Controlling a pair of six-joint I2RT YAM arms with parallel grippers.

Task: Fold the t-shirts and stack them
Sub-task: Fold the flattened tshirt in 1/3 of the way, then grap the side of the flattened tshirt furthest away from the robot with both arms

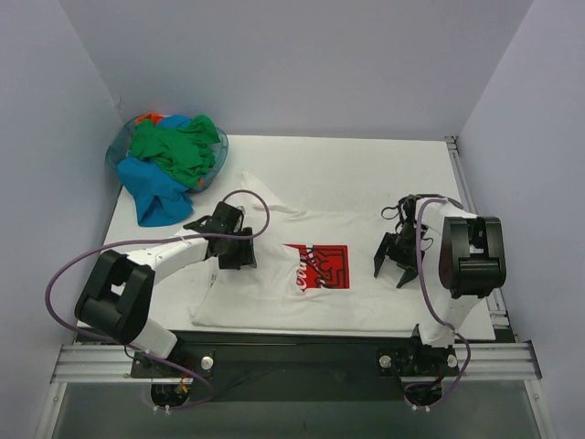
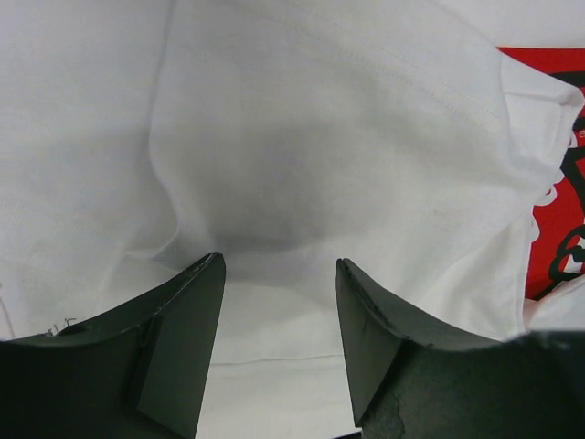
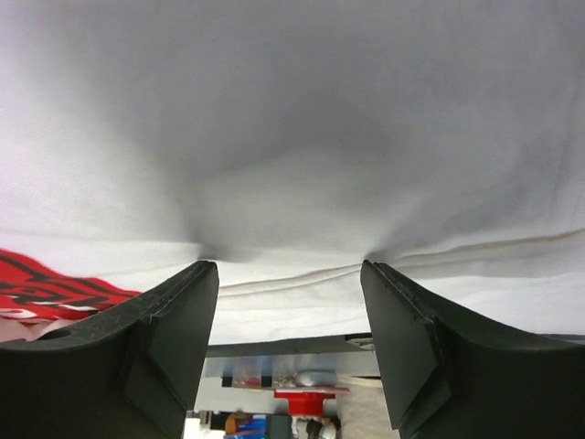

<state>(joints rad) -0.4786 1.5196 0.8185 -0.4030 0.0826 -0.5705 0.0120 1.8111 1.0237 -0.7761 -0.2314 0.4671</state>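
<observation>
Beneath both grippers stretches the table (image 1: 366, 160), and flat across it lies the white t-shirt (image 1: 265, 306), chest up. Beyond the left gripper (image 1: 238, 251), well apart at the far corner, sits a heap of t-shirts (image 1: 169, 160) in green, blue, teal and orange. The left gripper is released, its fingers (image 2: 187, 320) spread low over the shirt's side. The right gripper (image 1: 391, 271) is likewise released, its tips puckering the cloth on the opposite side. Between the two lies the red logo (image 1: 322, 267).
</observation>
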